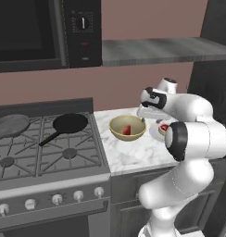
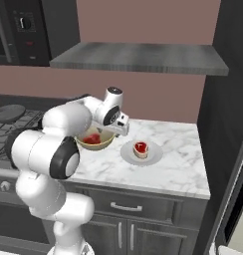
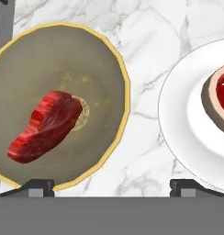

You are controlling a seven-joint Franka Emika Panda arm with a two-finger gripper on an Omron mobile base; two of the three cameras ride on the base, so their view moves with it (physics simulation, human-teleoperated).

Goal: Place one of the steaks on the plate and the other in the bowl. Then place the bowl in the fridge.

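Marble desk spans the space between the stove on the left and a tall dark panel on the right, with a grey shelf on the wall above it and a microwave over the stove. On the stove's grates sit 2 pans, a grey pan at the far left and a black frying pan whose handle runs toward the front left. The robot's white arm bends over the desk, and its pincer hangs above the marble between the 2 dishes; its jaws stand wide apart with nothing between them, 1 tip over the near edge of the bowl and the other at the edge of the plate. The bowl, tan with a yellowish rim, sits on the desk just beside the stove, and the light-grey plate lies near it on its right, apart from it with a strip of marble between. 1 steak lies inside the bowl, near the middle; in the hand view its long axis runs diagonally from lower left to upper right. The other steak rests on the plate's centre, red face up with its pale fat rim around it; the hand view cuts it off at the right edge, so its long axis can't be told.
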